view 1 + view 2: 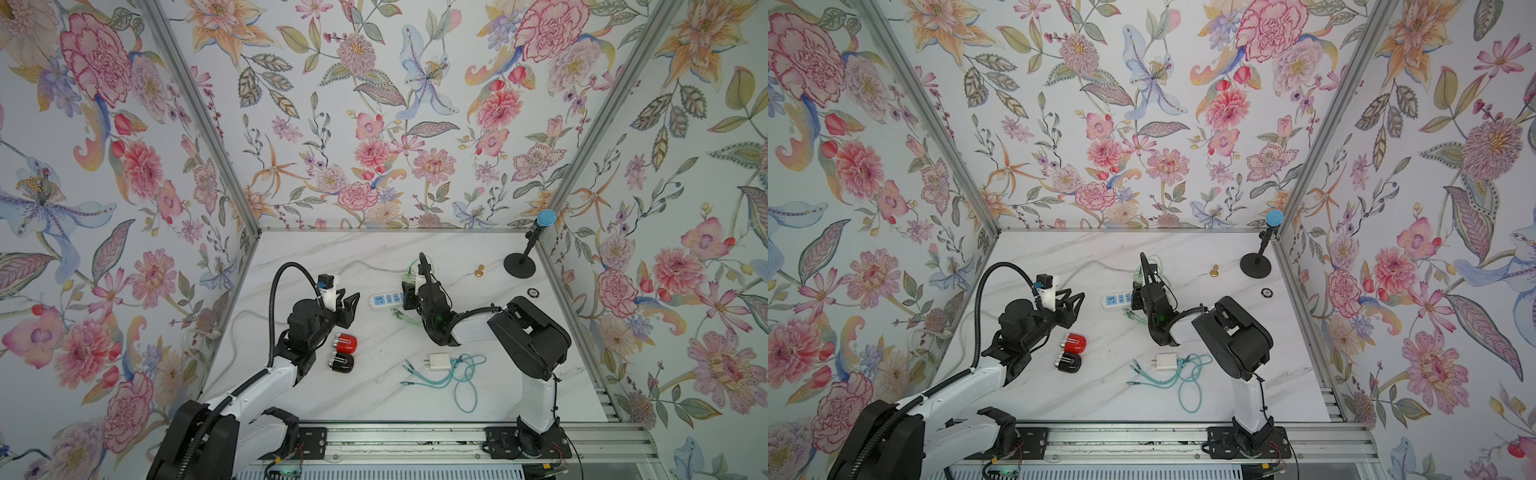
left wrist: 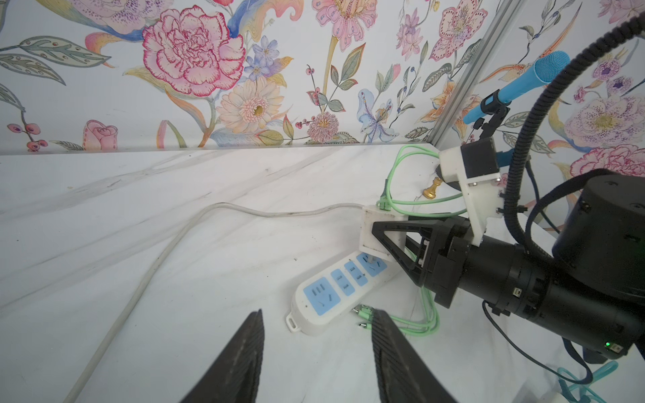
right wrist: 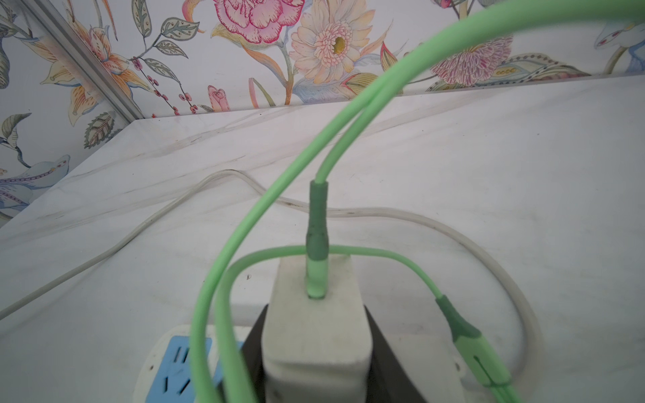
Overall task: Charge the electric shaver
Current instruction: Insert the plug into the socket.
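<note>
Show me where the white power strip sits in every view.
In a top view: power strip mid-table, against the right claw.
In a top view: same place.
Left wrist: just beyond the open left claw.
Right wrist: its blue socket beneath the held charger.
Shared landmark: the light green cable plugged into that charger.

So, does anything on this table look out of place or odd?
Nothing looks spilled or broken. One thing is odd: a small gold chess pawn stands upright near the microphone stand, and it has nothing to do with charging.
</note>
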`<state>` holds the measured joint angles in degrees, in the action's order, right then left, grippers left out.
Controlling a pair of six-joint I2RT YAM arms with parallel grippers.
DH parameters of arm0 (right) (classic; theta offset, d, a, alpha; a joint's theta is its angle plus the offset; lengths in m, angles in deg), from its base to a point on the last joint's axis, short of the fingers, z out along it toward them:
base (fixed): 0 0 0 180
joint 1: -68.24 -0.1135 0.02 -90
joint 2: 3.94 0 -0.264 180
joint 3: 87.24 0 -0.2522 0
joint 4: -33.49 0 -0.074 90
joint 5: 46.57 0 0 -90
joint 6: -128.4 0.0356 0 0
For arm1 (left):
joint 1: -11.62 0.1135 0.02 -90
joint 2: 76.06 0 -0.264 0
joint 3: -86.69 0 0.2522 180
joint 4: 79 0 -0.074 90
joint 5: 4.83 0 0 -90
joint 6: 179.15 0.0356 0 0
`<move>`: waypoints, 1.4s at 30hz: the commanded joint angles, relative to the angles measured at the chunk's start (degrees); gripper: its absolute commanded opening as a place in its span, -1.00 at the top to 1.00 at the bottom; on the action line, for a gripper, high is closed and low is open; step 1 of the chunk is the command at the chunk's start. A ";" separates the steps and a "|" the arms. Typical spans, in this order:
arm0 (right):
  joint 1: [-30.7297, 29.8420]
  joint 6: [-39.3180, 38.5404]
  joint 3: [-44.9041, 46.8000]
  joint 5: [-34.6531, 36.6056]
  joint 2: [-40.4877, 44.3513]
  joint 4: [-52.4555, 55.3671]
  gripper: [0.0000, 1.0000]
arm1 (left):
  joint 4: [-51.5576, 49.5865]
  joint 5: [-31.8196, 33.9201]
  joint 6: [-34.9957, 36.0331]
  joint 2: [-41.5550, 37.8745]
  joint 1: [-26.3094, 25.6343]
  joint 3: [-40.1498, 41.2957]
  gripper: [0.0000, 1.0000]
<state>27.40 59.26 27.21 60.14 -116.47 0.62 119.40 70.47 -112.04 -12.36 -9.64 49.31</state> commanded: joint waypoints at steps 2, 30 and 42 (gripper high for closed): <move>0.40 1.11 -1.87 0.03 -1.63 -0.15 0.95 | 0.88 -0.15 0.40 0.35 0.75 -0.19 -0.04; -8.61 -7.28 4.67 15.07 -6.69 -10.64 0.91 | 2.03 0.59 0.54 -1.56 0.78 1.34 -0.04; -11.92 -3.40 5.64 19.07 -4.03 2.96 0.93 | 4.33 1.50 -0.11 -3.79 0.74 3.73 -0.05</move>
<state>16.54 54.28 31.14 78.63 -120.53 -11.03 121.93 70.69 -112.07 -14.57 -9.64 51.94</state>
